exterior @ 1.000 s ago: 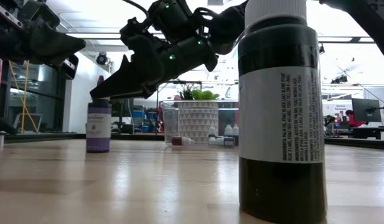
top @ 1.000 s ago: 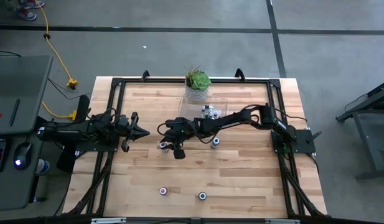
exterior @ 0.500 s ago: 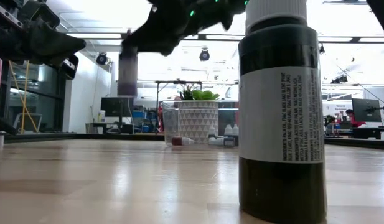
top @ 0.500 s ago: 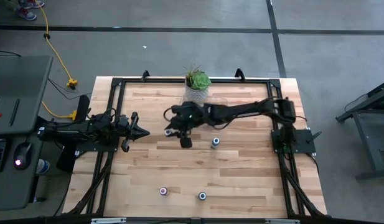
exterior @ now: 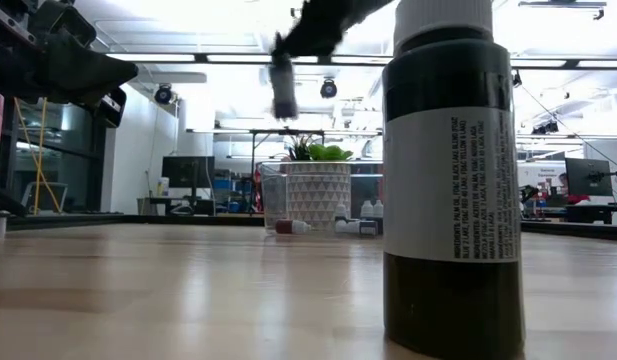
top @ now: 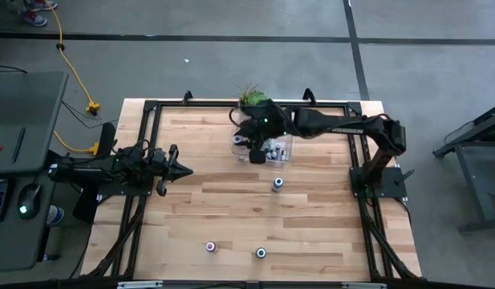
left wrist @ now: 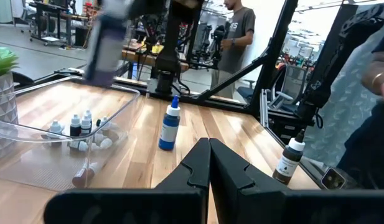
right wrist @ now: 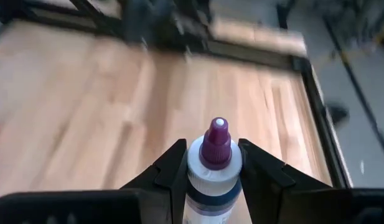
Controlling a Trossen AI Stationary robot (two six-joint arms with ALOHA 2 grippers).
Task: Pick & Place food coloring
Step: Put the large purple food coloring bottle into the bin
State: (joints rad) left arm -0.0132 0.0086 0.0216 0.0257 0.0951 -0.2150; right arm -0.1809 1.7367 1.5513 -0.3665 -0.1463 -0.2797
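Observation:
My right gripper (top: pixel 249 147) is shut on a purple food coloring bottle (exterior: pixel 282 88), high above the near-left corner of the clear tray (top: pixel 281 154). The right wrist view shows its purple tip and white collar (right wrist: pixel 215 149). Several tiny white-capped bottles (left wrist: pixel 76 127) lie in the tray. A blue bottle (top: pixel 277 185) stands on the table's middle. Two more bottles (top: pixel 210 247) (top: pixel 261 253) stand near the front edge; the second (exterior: pixel 450 180) fills the low view's foreground. My left gripper (top: pixel 185 168) waits shut at the left, holding nothing. My right gripper pinches the purple bottle between its two fingers (right wrist: pixel 174 163), one on each side of the white collar (right wrist: pixel 198 169) just under the tip. The fingers slant down from the table's right. The bottle hangs roughly upright below them (exterior: pixel 282 100), lifted clear of table and tray.
A potted green plant (top: pixel 251 100) stands just behind the tray at the far edge. A black frame (top: pixel 151 108) runs round the tabletop. People show in the room beyond the table (left wrist: pixel 238 28). Bare wood lies between the tray and the front bottles.
My right gripper has lifted the purple bottle off the table's middle and carried it up, toward the far edge and to the right, to above the tray. It has stayed shut on the bottle. The other bottles have not moved.

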